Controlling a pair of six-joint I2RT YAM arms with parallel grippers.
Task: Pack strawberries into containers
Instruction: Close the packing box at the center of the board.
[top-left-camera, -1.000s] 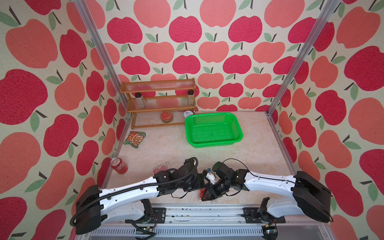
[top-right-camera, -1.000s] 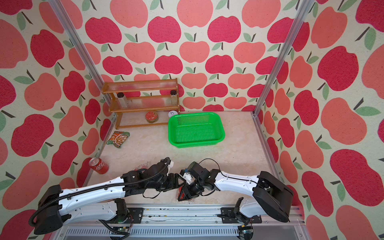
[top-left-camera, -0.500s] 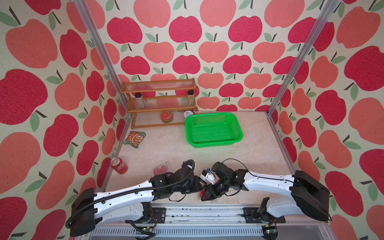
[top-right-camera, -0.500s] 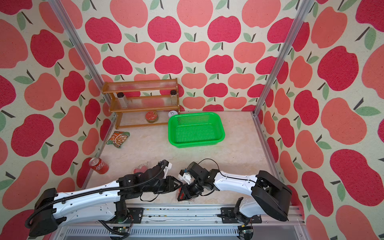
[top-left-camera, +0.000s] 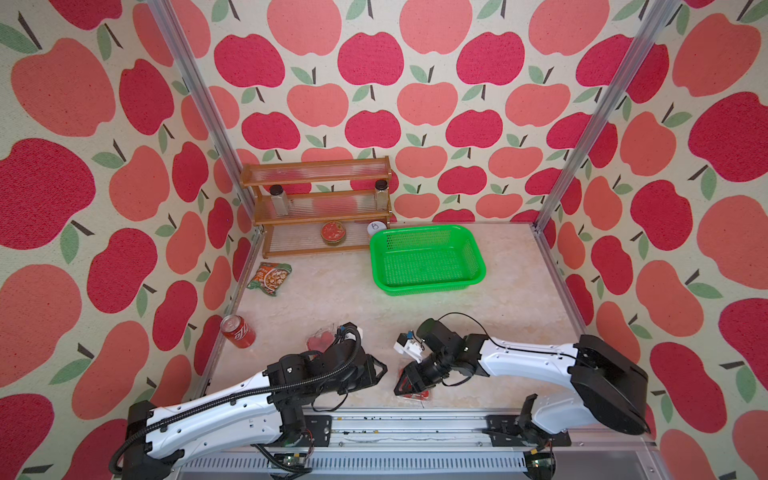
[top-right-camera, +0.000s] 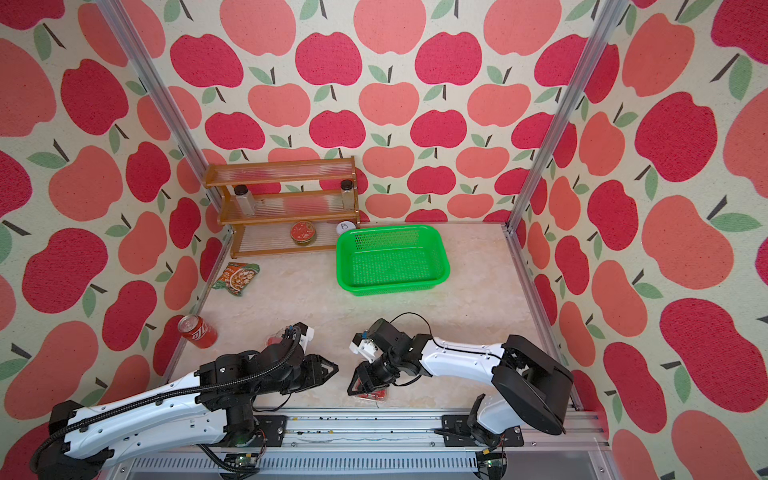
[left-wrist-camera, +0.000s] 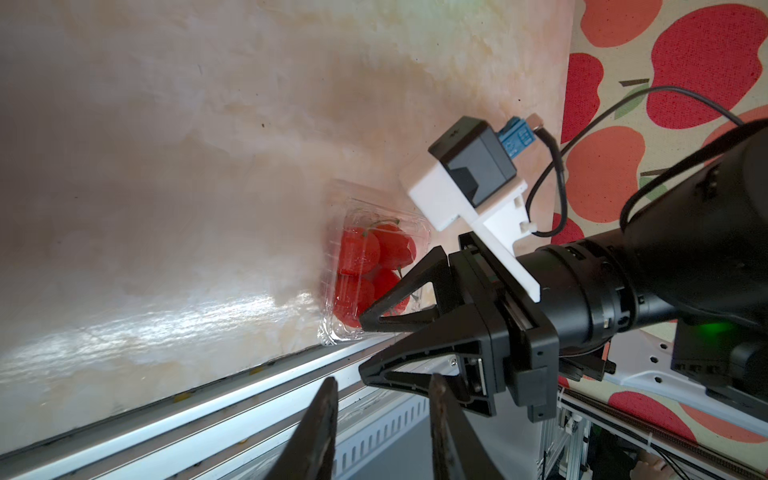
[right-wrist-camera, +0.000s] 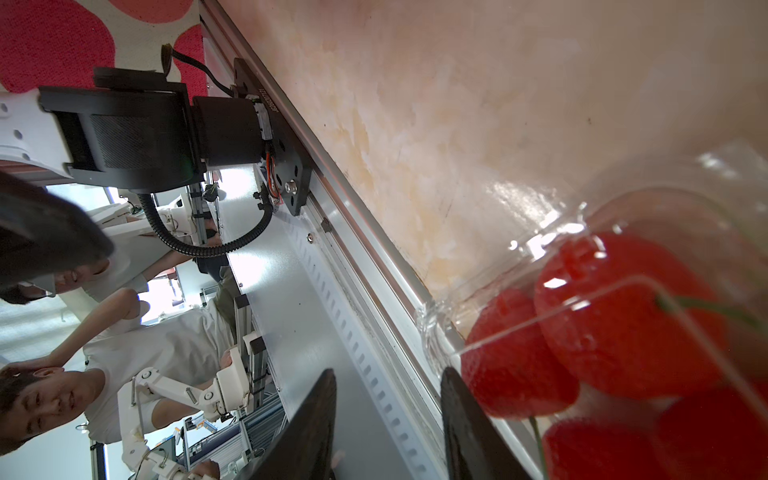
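A clear container (top-left-camera: 419, 395) holding red strawberries (left-wrist-camera: 359, 253) lies at the table's front edge beside the metal rail. My right gripper (top-left-camera: 397, 390) hovers over its left end, open; one finger (right-wrist-camera: 461, 415) stands next to the container's corner (right-wrist-camera: 440, 328) and nothing sits between the jaws. The berries (right-wrist-camera: 623, 324) show through the lid. My left gripper (top-left-camera: 384, 368) points at the right one from a short gap, open and empty (left-wrist-camera: 384, 379). A second container (top-left-camera: 319, 340) with red berries sits behind the left wrist.
A green basket (top-left-camera: 428, 259) stands at the back right. A wooden rack (top-left-camera: 320, 208) with a red-topped tin (top-left-camera: 333, 232) and two jars fills the back left. A snack packet (top-left-camera: 270, 278) and a red soda can (top-left-camera: 237, 331) lie along the left wall.
My left gripper has drawn back to the left, away from the right gripper, and its jaws have narrowed. The right arm has barely moved.
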